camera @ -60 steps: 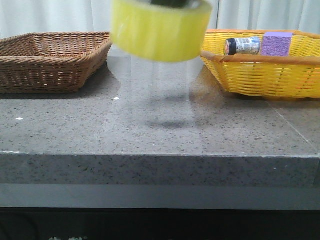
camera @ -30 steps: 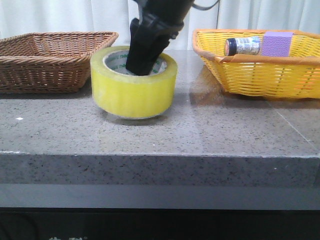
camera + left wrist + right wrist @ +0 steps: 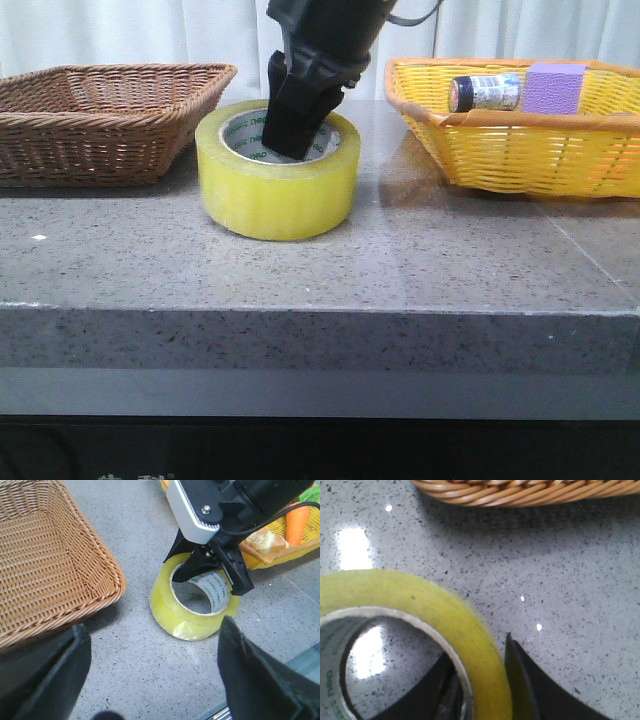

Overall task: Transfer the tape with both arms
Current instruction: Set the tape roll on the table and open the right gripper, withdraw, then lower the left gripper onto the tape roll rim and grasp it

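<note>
We see the tape [image 3: 278, 178] tilted, its far side held up off the grey table [image 3: 320, 270], its hole facing up, between the brown basket [image 3: 105, 115] and the yellow basket [image 3: 520, 130], nearer the brown one. The right gripper [image 3: 298, 120] reaches down from above onto the tape's far wall: one finger [image 3: 290, 125] stands inside the white core, and in the right wrist view the other finger [image 3: 520, 685] sits just outside the yellow rim, so the wall lies between them. We take this claw as clamped on the tape's wall, though the pads themselves are partly hidden. In the left wrist view the left gripper [image 3: 150, 680] hangs above the table near the tape, its two dark fingers [image 3: 250, 680] spread wide apart and touching nothing. A bottle [image 3: 485, 92] and a purple block [image 3: 555, 88] lie in the yellow basket, well apart from the tape.
</note>
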